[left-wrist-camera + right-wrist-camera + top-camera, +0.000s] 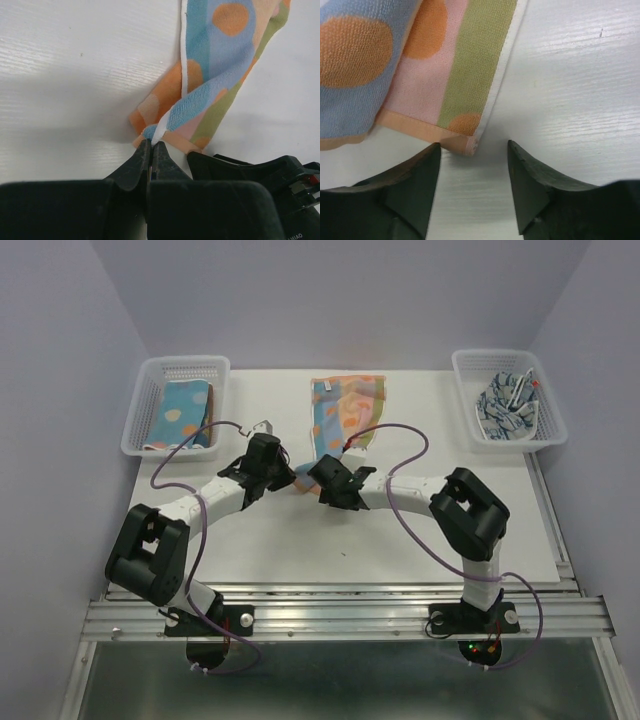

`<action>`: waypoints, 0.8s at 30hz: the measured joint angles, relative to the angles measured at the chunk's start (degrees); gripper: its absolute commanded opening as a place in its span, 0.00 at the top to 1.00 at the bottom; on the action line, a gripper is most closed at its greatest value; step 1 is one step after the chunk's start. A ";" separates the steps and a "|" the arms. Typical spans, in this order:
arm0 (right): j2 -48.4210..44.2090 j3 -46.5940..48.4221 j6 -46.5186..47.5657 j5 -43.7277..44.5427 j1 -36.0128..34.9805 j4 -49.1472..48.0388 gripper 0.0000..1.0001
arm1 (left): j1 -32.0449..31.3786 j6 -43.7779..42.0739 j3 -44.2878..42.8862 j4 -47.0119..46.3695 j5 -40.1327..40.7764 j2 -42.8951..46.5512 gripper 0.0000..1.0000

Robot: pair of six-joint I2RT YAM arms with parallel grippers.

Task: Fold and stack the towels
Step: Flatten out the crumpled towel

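A blue towel with orange dots and pink and green stripes (pixel 345 410) lies on the white table, its near end pulled toward the arms. My left gripper (pixel 150 143) is shut on that towel's (pixel 220 60) near left corner, pinching the white hem. My right gripper (pixel 474 146) stands open just in front of the towel's (pixel 420 75) near right corner. That corner lies at the mouth of the gap, close to the left finger (pixel 427 160), and nothing is clamped. In the top view the two grippers, left (pixel 290 474) and right (pixel 312 470), meet at the towel's near edge.
A white mesh basket (pixel 140 425) at the back left holds a folded blue dotted towel (pixel 183 412). Another basket (pixel 550 410) at the back right holds a crumpled blue-white towel (pixel 505 405). The right gripper's black body (pixel 260 172) sits close beside the left fingers.
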State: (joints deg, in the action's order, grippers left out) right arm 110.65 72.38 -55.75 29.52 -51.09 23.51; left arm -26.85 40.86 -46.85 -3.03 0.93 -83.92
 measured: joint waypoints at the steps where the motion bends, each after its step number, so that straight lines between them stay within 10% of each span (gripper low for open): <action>1: 0.22 0.22 0.02 0.35 0.00 0.00 0.47 | 0.04 -0.02 0.22 -0.17 -0.11 0.00 1.00; 11: 1.33 0.96 0.61 1.03 0.00 -1.22 0.97 | 0.70 -0.09 0.66 -0.68 -0.52 0.00 1.00; 24: -17.11 -16.59 3.74 -1.86 0.00 -3.87 0.99 | 0.72 1.46 5.03 -1.01 -2.43 4.20 1.00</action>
State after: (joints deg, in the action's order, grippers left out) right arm 93.54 55.79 -52.01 27.66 -51.09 19.64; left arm -26.13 42.33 -41.82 -4.03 -1.50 -79.72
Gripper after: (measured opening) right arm 0.043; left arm 0.041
